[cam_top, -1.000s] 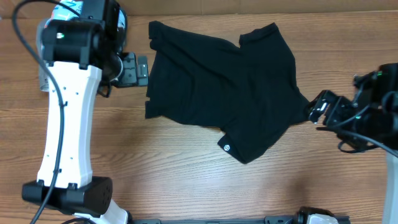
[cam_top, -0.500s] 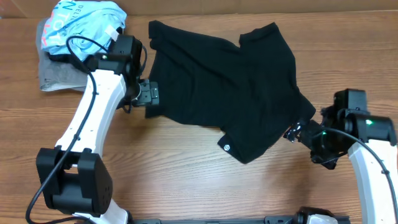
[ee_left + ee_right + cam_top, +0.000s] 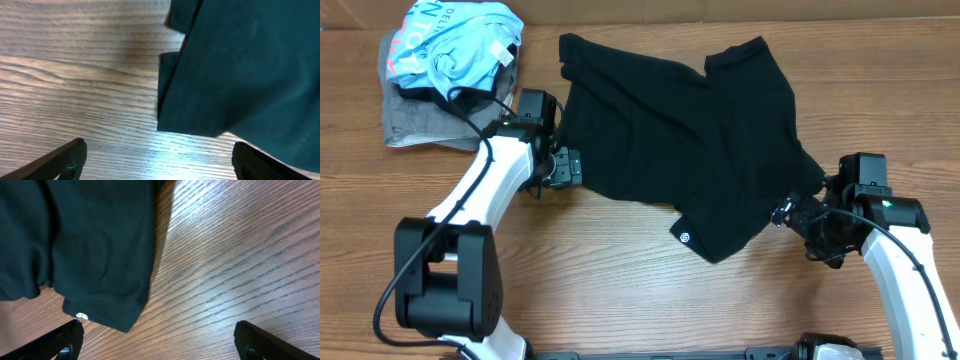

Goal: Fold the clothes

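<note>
The black short-sleeved shirt lies spread and rumpled on the wooden table, its small round white label near the lower hem. My left gripper is open at the shirt's left lower corner, just off the cloth; in the left wrist view the shirt's corner lies ahead of the open gripper over bare wood. My right gripper is open beside the shirt's right lower edge; in the right wrist view the hem with the label lies ahead left of the open gripper.
A light blue printed tee lies on a grey folded garment at the far left corner. Bare wooden table runs along the front, below the shirt.
Both arms have swung in toward the shirt: the left gripper has moved down to the left lower corner, the right gripper left to the right lower edge. The shirt has not moved.
</note>
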Controlling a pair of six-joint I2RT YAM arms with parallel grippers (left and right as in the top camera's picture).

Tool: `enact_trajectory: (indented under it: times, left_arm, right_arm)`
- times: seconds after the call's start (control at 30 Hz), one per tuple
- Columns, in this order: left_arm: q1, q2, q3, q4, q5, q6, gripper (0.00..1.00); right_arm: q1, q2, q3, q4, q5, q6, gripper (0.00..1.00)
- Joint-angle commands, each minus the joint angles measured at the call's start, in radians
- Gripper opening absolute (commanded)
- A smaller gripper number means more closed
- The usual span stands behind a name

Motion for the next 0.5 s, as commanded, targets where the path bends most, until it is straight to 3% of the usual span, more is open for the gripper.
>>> enact_trajectory:
  times: [0.0, 0.13, 0.37, 0.43, 0.47]
  left_arm:
    - [0.005, 0.054, -0.016, 0.021, -0.031, 0.014, 0.96]
    - [0.003, 0.103, -0.016, 0.036, -0.018, -0.005, 0.94]
    - [0.002, 0.201, -0.016, 0.076, 0.018, -0.009, 0.83]
    - [0.002, 0.22, -0.016, 0.09, 0.018, -0.026, 0.74]
    - [0.002, 0.225, -0.016, 0.1, 0.018, -0.027, 0.65]
  right_arm:
    - [0.006, 0.013, -0.029, 0.017, 0.01, 0.0, 1.0]
    - [0.014, 0.016, -0.049, 0.031, 0.01, -0.003, 1.0]
    - [0.086, 0.017, -0.054, 0.064, 0.011, 0.002, 0.95]
    - [0.132, 0.018, -0.054, 0.079, 0.01, 0.006, 0.92]
    - [0.153, 0.021, -0.054, 0.085, 0.011, 0.011, 0.91]
